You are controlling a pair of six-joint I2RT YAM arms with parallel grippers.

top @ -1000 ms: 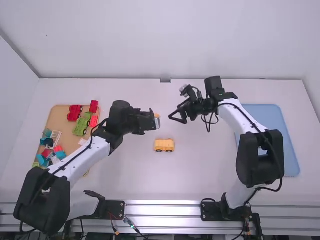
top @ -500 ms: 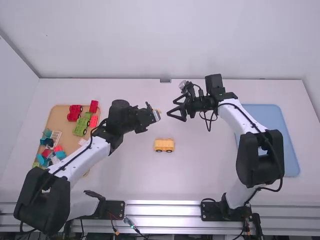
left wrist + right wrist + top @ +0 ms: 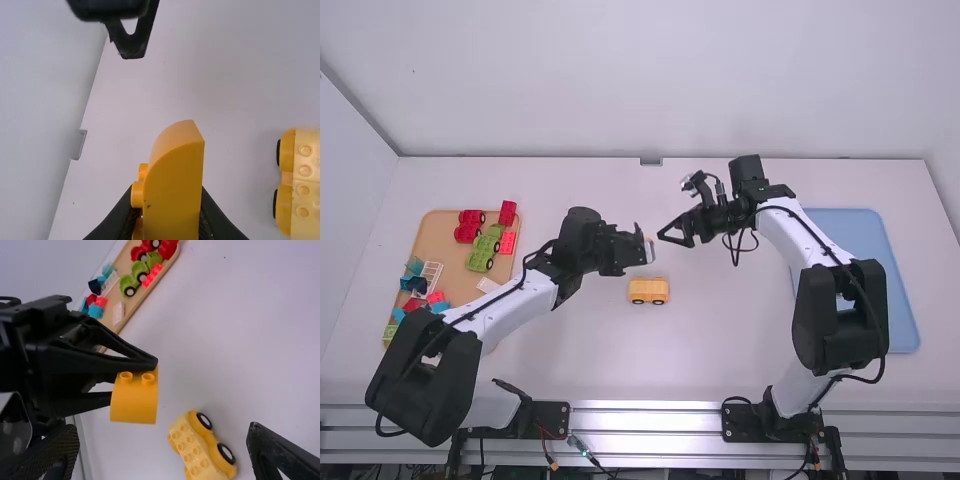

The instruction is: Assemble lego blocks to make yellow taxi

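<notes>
Yellow block (image 3: 172, 195), its curve clear in left wrist view, is pinched by left claw (image 3: 646, 248); right claw (image 3: 663, 230) gapes wide, empty.

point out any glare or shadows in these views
High view: bright glare along the metal rail; left wrist view: curved yellow block paler on its curved top, soft shadow beside the wheeled base; right wrist view: faint shadow by that base

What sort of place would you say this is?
Probably a robot test bench: two arms at a white table, with a tray of toy blocks.
</notes>
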